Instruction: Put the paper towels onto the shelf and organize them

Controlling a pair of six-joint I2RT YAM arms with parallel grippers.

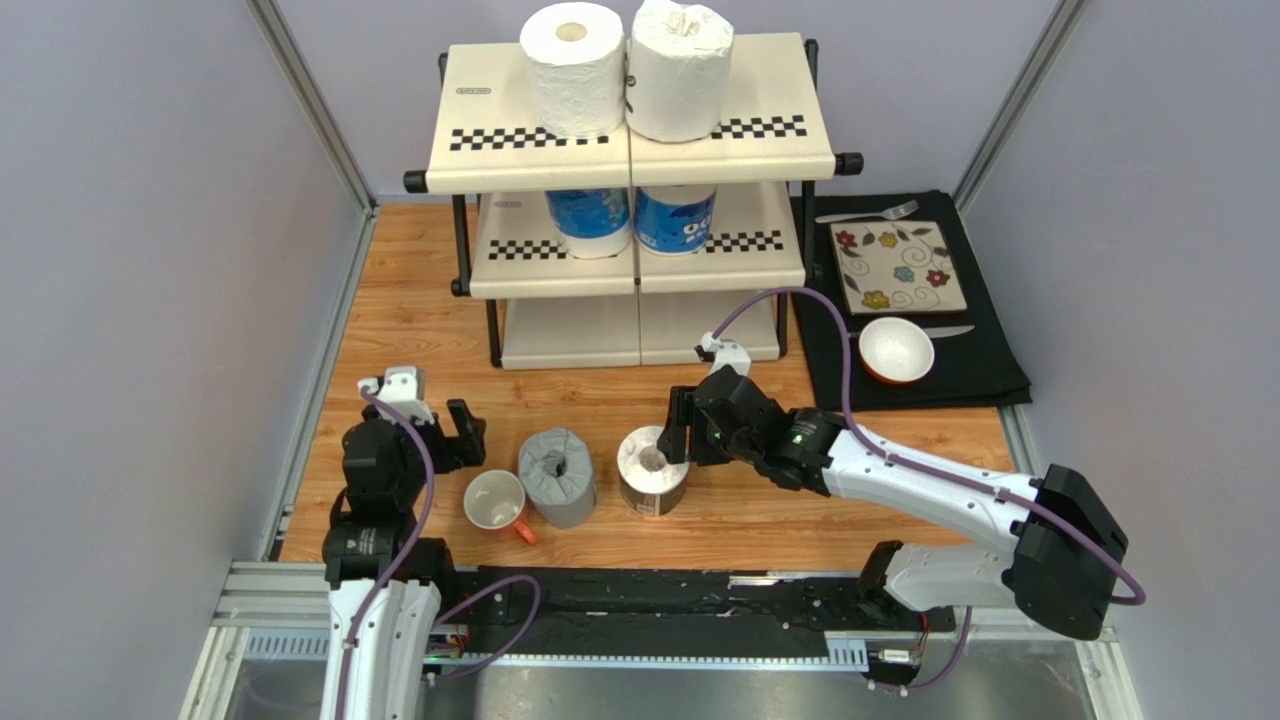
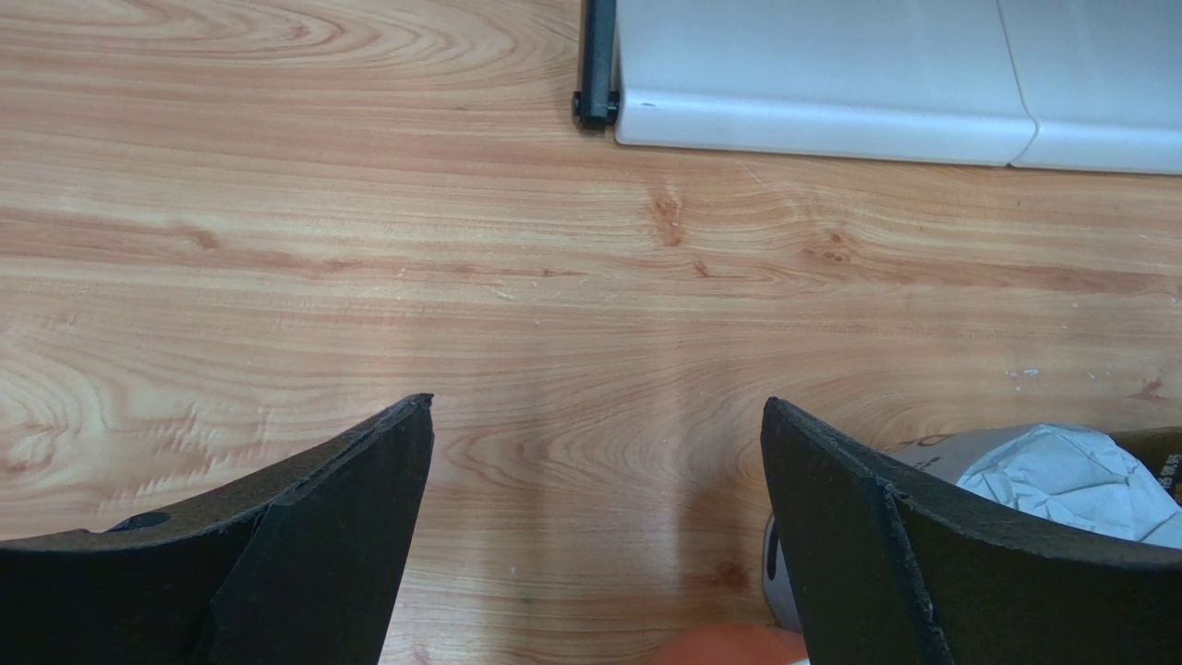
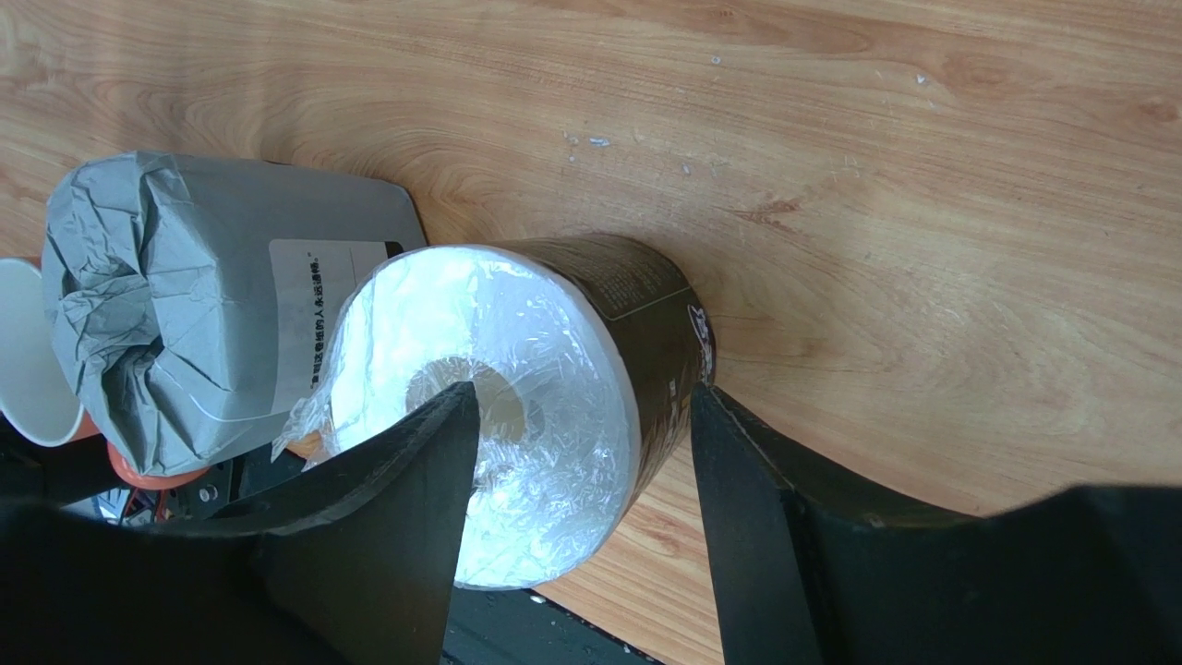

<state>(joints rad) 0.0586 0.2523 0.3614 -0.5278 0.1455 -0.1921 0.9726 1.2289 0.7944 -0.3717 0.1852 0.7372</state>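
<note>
**Right gripper astride the dark roll's wall, two rolls not yet shelved**

Top view: the right gripper (image 1: 669, 443) is down on the dark-wrapped cylindrical paper roll (image 1: 654, 476), which stands upright right under its fingertips. On the far side of that roll from the gripper stand the grey crinkled-wrap paper roll (image 1: 558, 477) and then a white mug with an orange handle (image 1: 496, 503). Ahead of both grippers rises the three-tier cream shelf with checkered strips and a black tube frame (image 1: 481, 135); two plain white paper rolls (image 1: 573, 68) stand on its top tier and two blue-printed wrapped rolls (image 1: 589, 218) on the middle one. The left gripper (image 1: 425, 425) hovers just beside the mug.

Left wrist view: its jaws are spread wide with only the pale wood-grain table (image 2: 416, 208) between them; the shelf's lowest panel lies ahead.

Right wrist view: one finger lies over the hollow core and the other outside the dark wrap, so the half-spread jaws straddle the roll's wall; whether they already pinch it I cannot tell. To do this well, seat the inner finger deep in the core; squeeze gently, since the soft wall would likely crush; lift straight up, as the grey roll stands close on the inner-finger side.

The tabletop looks smooth, so a nudged roll may slide. Plain grey walls (image 1: 150, 225) close in on both sides; a black cloth mat (image 1: 977, 383) lies on the gripper's outer side.
</note>
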